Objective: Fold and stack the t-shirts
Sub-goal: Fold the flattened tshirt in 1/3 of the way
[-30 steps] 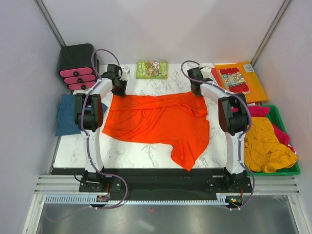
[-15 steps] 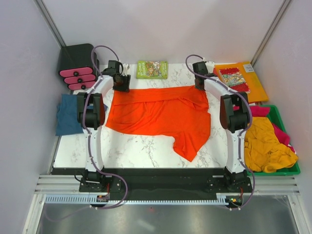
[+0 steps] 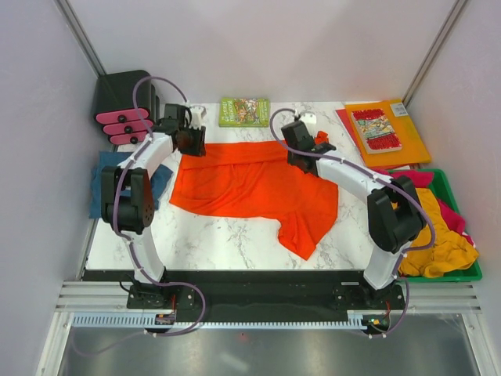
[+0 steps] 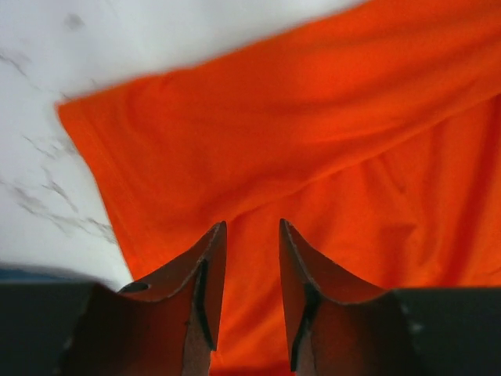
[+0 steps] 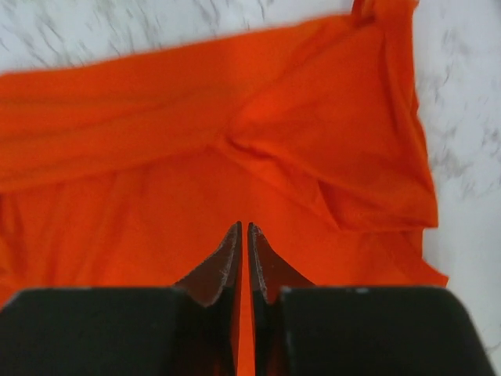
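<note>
The bright orange-red t-shirt (image 3: 250,184) lies spread on the marble table, its far edge folded over into a band and one sleeve pointing toward the near edge. My left gripper (image 3: 193,146) hovers over the shirt's far left corner, open, with only cloth showing below the gap (image 4: 252,225). My right gripper (image 3: 302,160) is over the shirt's far right part, jaws almost together and nothing between them (image 5: 243,225). A teal-blue t-shirt (image 3: 106,186) lies folded at the table's left edge. Mustard-yellow (image 3: 427,227) and magenta-pink (image 3: 452,213) t-shirts are heaped in the bin.
A green bin (image 3: 463,274) stands at the right. An orange folder with a comic book (image 3: 407,133) lies at the back right, a green book (image 3: 244,111) at the back middle, and a black box with pink pieces (image 3: 123,110) at the back left.
Both grippers dragged the shirt's far edge toward the back, then rose clear of it. The right arm has swung left and inward over the shirt and its jaws have stayed shut; the left stays near the far left corner.
</note>
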`<state>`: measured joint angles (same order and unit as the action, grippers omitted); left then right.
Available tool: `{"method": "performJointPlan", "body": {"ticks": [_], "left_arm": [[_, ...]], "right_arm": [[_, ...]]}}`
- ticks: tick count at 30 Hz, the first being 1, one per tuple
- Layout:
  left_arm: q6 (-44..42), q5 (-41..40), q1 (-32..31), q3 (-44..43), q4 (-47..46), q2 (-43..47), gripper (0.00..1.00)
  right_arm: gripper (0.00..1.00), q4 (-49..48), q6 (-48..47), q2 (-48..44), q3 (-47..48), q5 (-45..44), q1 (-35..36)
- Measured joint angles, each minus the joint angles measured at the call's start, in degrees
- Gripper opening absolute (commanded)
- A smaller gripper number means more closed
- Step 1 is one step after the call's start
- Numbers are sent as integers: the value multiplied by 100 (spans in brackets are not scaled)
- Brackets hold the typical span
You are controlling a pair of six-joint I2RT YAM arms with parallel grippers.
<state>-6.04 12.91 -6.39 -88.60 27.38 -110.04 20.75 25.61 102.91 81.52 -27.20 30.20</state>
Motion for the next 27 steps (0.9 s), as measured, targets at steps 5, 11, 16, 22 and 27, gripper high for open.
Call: {"method": "performJointPlan", "body": {"ticks": [5,11,16,22,27], "left_arm": [[-15,76,-24,977,131,-2,36],[-66,96,-22,1609,203,61,36],[-105,-20,-17,1687,201,131,36],[-107,-205,85,1700,184,131,37],[-107,-369,260,1698,162,129,37]], "right_arm": [[7,107,422,2,-1147,98,-50],[9,85,743,24,-1580,101,-101],[10,52,970,188,-1764,79,-94],[10,-9,1213,221,-1849,-37,-85],[11,-146,1394,127,-2022,-68,-138]]}}
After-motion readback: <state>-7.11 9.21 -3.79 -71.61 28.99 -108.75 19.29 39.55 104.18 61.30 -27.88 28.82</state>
